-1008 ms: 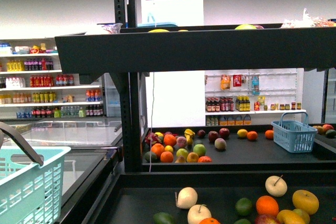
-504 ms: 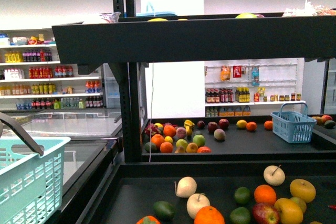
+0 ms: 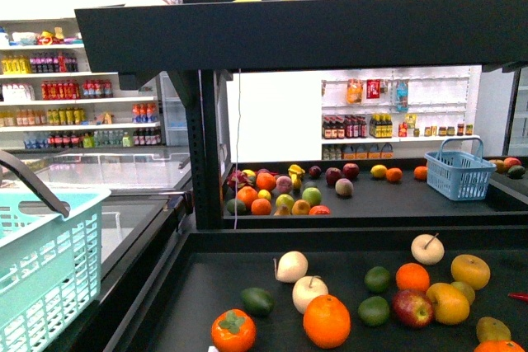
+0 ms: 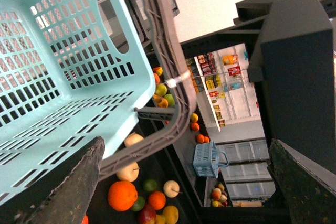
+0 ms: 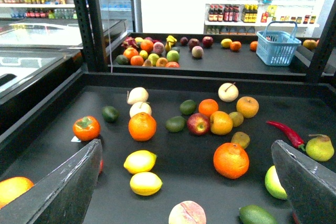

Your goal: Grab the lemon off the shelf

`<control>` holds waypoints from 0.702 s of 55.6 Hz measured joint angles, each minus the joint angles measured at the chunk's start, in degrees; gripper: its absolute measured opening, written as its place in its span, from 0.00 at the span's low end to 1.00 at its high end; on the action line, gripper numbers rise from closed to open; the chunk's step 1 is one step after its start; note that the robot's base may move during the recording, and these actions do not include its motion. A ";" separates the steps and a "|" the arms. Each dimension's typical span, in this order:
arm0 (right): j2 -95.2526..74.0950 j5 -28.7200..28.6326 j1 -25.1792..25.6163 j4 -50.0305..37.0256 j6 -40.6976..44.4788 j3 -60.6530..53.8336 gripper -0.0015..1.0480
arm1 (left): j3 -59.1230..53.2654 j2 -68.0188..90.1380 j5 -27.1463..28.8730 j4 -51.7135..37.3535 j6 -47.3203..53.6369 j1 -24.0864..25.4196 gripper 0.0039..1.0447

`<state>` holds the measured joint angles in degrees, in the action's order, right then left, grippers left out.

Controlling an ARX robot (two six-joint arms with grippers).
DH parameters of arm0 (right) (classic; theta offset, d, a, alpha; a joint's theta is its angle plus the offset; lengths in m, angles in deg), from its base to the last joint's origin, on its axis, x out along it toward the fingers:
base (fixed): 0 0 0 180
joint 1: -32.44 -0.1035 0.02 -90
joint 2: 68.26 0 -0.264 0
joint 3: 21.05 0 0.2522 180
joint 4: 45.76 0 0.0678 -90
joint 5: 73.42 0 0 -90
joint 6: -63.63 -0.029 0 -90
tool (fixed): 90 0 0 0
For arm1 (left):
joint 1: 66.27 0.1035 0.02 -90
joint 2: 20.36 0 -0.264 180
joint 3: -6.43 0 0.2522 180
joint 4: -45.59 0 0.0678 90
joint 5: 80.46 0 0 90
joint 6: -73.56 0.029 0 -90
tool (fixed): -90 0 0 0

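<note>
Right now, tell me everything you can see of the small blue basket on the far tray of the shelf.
The small blue basket looks like plastic, with slatted walls flaring up to a solid rim and a thin hoop handle standing upright. It sits upright near the right end of the far tray, resting on the tray's black surface. An orange fruit lies close by its left side; whether they touch I cannot tell. Nothing shows above its rim, and I cannot make out anything inside.

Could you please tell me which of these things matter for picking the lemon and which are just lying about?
Job: lemon, beside a similar yellow fruit; shelf; open right hand.
Lying about: orange, red apple, chilli, pear, blue basket, teal basket.
</note>
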<state>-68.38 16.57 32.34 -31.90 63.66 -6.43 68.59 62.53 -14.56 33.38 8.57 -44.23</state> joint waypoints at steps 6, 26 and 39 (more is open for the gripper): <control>0.00 0.00 0.02 0.00 0.00 0.00 0.93 | 3.48 5.14 0.72 -1.20 -2.75 -0.50 0.92; 0.00 0.00 0.00 0.00 0.00 0.00 0.93 | 14.51 16.96 3.19 -3.28 -8.96 -1.79 0.92; 0.00 0.00 0.00 0.00 0.00 0.00 0.93 | 20.65 22.60 4.24 -3.56 -10.80 -2.25 0.92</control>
<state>-68.38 16.57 32.34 -31.90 63.66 -6.43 89.24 85.13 -10.32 29.81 -2.22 -46.48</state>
